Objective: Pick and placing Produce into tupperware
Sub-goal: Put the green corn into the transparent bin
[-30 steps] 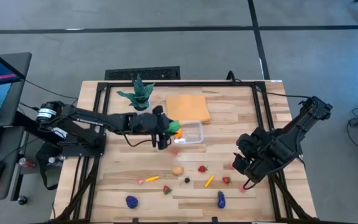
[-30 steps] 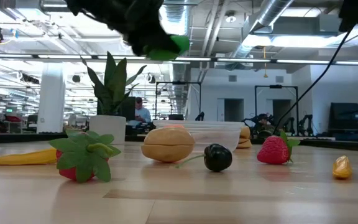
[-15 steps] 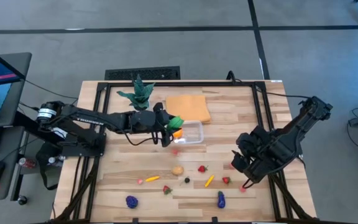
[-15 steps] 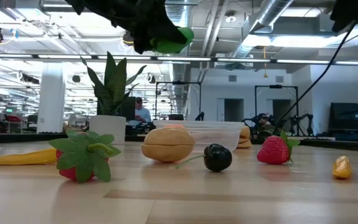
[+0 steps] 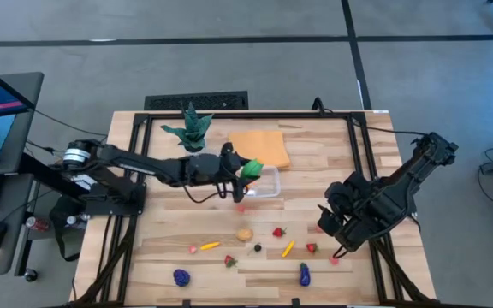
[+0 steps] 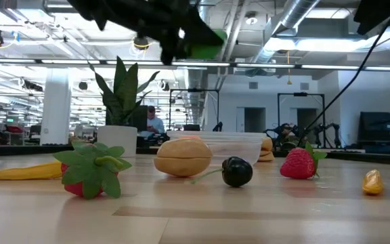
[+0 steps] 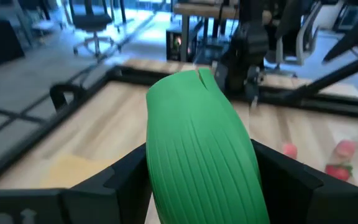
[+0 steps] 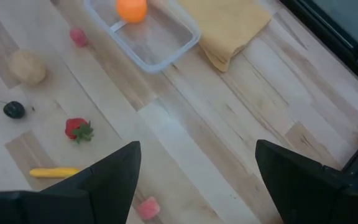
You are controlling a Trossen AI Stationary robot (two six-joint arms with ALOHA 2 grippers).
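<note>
Left gripper [image 5: 245, 169]: fingers pinching green produce [image 7: 197, 146] above tupperware [image 5: 268, 181]. Right gripper [image 5: 332, 224]: at 4 o'clock, fingers spread.

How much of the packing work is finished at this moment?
Done: one orange piece lies in the tupperware. In hand: the left gripper holds a green piece over the container's edge. Left: about ten pieces on the table, such as the strawberry. The right gripper waits open.
</note>
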